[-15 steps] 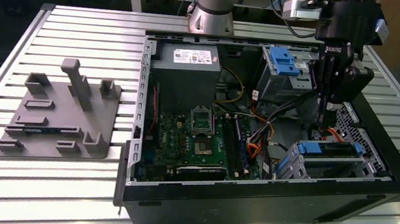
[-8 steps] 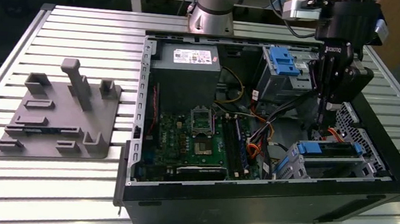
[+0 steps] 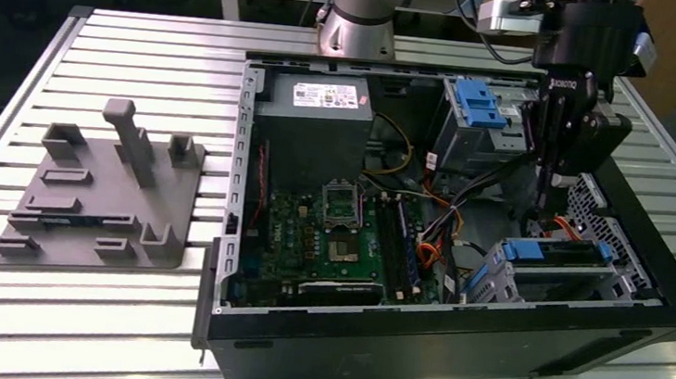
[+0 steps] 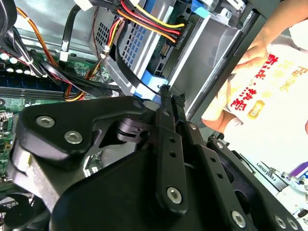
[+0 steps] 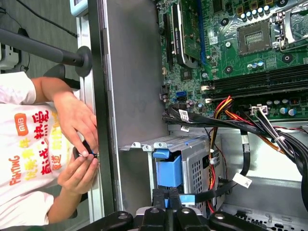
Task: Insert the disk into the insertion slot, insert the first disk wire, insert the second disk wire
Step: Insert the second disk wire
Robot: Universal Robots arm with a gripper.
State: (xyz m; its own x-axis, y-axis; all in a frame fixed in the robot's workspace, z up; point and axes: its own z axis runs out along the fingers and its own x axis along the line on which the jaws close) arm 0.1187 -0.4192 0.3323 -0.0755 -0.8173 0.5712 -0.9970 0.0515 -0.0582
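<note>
Hovering black pincer (image 5: 166, 196), tips pinched together, beside perforated grey insertion slot (image 5: 197, 166)

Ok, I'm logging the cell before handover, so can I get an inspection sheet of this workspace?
Surface: slatted metal table, carrying the open computer case.
Job's things: the disk, in its blue carrier, sits in the insertion slot.
Clutter: grey fixture plate on the exterior view's left.
Grippers: the gripper is closed over the disk's end, tips at a black flat cable.
Cables: red, yellow and black bundle runs to the disk's end.
Surroundings: a person's hands at the case's outer wall.
</note>
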